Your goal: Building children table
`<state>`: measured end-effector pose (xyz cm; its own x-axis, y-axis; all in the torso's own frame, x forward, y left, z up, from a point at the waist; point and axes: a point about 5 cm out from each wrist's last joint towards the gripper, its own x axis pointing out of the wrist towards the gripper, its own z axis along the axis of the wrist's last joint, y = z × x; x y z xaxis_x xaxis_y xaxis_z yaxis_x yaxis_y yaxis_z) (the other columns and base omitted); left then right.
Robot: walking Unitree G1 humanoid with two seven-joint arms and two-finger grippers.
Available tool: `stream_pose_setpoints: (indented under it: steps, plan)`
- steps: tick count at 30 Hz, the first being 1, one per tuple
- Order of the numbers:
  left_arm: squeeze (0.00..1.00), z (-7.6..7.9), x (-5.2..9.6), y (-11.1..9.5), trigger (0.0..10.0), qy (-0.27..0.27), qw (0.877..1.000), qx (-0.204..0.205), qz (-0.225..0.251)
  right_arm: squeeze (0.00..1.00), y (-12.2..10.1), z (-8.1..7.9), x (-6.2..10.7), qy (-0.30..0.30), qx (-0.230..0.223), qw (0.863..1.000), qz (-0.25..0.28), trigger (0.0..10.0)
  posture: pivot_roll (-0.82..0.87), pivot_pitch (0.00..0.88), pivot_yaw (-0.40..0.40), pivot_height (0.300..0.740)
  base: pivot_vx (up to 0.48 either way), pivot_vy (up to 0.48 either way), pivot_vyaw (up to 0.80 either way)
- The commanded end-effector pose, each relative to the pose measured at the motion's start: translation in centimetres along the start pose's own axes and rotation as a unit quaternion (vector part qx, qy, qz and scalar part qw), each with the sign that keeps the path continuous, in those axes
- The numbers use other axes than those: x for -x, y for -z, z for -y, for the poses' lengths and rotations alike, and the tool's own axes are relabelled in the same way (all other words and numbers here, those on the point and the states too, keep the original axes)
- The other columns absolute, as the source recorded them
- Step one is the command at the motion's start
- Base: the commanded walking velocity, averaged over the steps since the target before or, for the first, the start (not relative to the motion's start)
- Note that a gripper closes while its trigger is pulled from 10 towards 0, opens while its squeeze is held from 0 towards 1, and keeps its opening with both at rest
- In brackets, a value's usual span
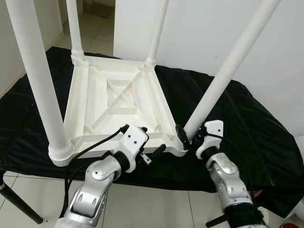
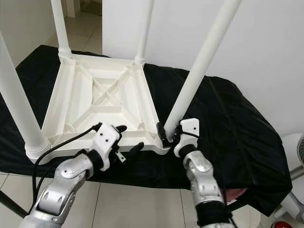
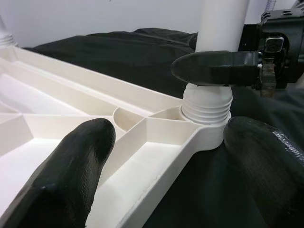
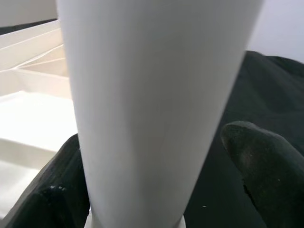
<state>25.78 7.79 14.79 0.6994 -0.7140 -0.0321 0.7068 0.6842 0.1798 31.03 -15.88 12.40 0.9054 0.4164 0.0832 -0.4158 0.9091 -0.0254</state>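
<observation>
Currently our white plastic table [image 1: 116, 102] lies upside down on a black cloth [image 1: 247, 123], four legs pointing up. Our right gripper [image 1: 187, 135] straddles the near-right leg [image 1: 228, 66] just above its threaded socket [image 3: 206, 107], fingers spread beside it, not clearly pressing. Our left gripper [image 1: 145, 142] hovers open over the near rim. We judge the table light, rigid and rather slick, best held low on the leg. The left wrist view reveals threads at the leg's base and one right finger [image 3: 213, 69] across the leg just above them; the head views hide that joint.
</observation>
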Motion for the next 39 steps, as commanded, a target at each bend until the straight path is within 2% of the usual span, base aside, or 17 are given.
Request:
stream_pose_setpoints:
  steps: [1,5,7,13,14,15,17,18,29,30,34,37,39]
  plan:
    - [0.0,0.5,-0.1,-0.1,10.0,0.02,1.0,0.011,0.001,0.0,0.2,0.0,0.0,-0.022,0.003,1.0,-0.006,10.0,0.08,0.0,-0.169,0.74,0.0,0.0,0.0]
    - [0.0,0.6,0.0,-0.3,10.0,0.034,0.999,0.024,0.005,0.0,0.3,-0.1,-0.4,-0.06,0.01,0.998,-0.009,10.0,0.08,0.0,-0.163,0.74,0.0,0.0,0.0]
    - [0.0,0.6,-0.1,-0.5,10.0,0.041,0.999,0.03,0.011,0.0,0.5,-0.4,-0.8,-0.099,0.009,0.995,-0.016,10.0,0.08,0.0,-0.152,0.74,0.0,0.0,0.0]
    - [0.0,0.6,-0.4,-0.6,10.0,0.042,0.999,0.027,0.011,0.0,1.0,-0.6,-1.4,-0.138,0.01,0.99,-0.032,10.0,0.08,0.0,-0.141,0.74,0.0,0.0,0.0]
    - [0.0,0.6,-0.5,-0.6,10.0,0.041,0.999,0.025,0.01,0.0,1.2,-0.5,-1.5,-0.14,0.008,0.989,-0.035,9.1,0.08,0.0,-0.141,0.74,0.0,0.0,0.0]
    - [0.0,0.6,-0.5,-0.6,10.0,0.04,0.999,0.019,0.009,0.0,1.4,-0.4,-1.6,-0.142,0.007,0.989,-0.037,4.3,0.08,0.0,-0.141,0.74,0.0,0.0,0.0]
    - [0.0,0.6,-0.6,-0.6,10.0,0.039,0.999,0.015,0.008,0.0,1.5,-0.4,-1.6,-0.142,0.006,0.989,-0.039,4.3,0.08,0.0,-0.141,0.74,0.0,0.0,0.0]
    - [0.0,0.5,-0.6,-0.6,10.0,0.039,0.999,0.013,0.008,0.0,1.6,-0.3,-1.7,-0.141,0.0,0.989,-0.041,0.0,0.08,0.0,-0.142,0.74,0.0,0.0,0.0]
    - [0.0,0.5,-0.6,-0.7,10.0,0.035,0.999,0.017,0.009,0.0,2.3,-0.3,-1.4,-0.127,-0.029,0.991,-0.039,0.0,0.08,0.0,-0.149,0.74,0.0,0.0,0.0]
    - [0.0,0.6,-0.6,-0.7,10.0,0.033,0.999,0.018,0.009,0.0,2.3,-0.3,-1.3,-0.113,-0.029,0.993,-0.035,10.0,0.07,0.0,-0.152,0.74,0.0,0.0,0.0]
    - [0.0,0.8,-0.5,-0.6,10.0,0.032,0.999,0.02,0.009,0.0,2.3,-0.3,-1.2,-0.084,-0.019,0.996,-0.031,10.0,0.07,0.0,-0.152,0.74,0.0,0.0,0.0]
    - [0.0,0.9,-0.4,-0.5,10.0,0.031,0.999,0.021,0.007,0.0,2.1,-0.2,-1.2,-0.018,-0.006,0.999,-0.027,10.0,0.07,0.0,-0.158,0.74,0.0,0.0,0.0]
    - [0.0,0.9,-0.4,-0.5,10.0,0.031,0.999,0.022,0.007,0.0,2.1,-0.3,-1.1,0.001,-0.012,1.0,-0.027,10.0,0.07,0.0,-0.16,0.74,0.0,0.0,0.0]
